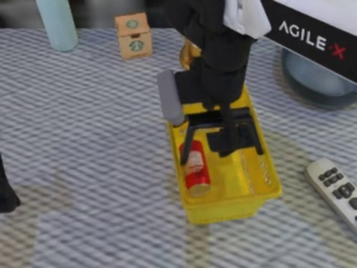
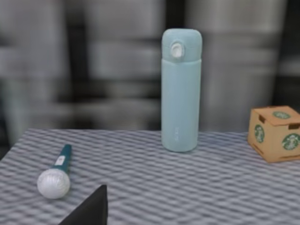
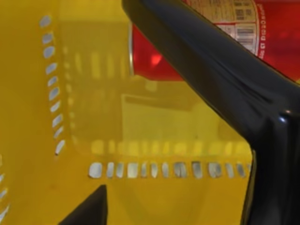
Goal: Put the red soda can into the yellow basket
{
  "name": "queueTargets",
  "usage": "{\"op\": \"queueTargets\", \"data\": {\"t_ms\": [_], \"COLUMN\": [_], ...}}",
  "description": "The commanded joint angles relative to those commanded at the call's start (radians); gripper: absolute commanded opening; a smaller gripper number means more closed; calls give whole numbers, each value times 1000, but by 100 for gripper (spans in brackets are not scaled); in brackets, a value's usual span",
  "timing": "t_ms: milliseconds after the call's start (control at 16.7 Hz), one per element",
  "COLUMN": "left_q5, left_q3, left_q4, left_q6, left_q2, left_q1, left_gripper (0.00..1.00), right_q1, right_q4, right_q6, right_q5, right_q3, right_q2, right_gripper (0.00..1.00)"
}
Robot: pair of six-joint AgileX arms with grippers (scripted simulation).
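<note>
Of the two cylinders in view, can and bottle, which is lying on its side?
The red can, lying inside the yellow basket beside the right gripper. The pale blue bottle stands upright on the table.

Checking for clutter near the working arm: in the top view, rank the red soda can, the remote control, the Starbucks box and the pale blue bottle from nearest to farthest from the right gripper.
From the right gripper, inside the yellow basket:
1. Red soda can, lying in the basket beside it.
2. Remote control, on the table's right.
3. Starbucks box, far edge, left of the arm.
4. Pale blue bottle, far left corner.
</note>
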Motion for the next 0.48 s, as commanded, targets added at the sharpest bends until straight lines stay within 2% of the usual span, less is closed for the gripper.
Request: {"op": "queueTargets", "data": {"t_ms": [360, 480], "left_q5": [0, 0], "left_q3": [0, 0], "left_q4": [0, 0], "left_q6": [0, 0], "left_q2": [0, 0], "left_q1": [0, 0], "left_gripper": [100, 100], "right_q1": [1, 1], "right_q4": [34, 34], "right_q6": [1, 1], "right_q5": [0, 0], "right_q3": [-38, -38], "right_q2": [-4, -4], "right_gripper": [100, 85]}}
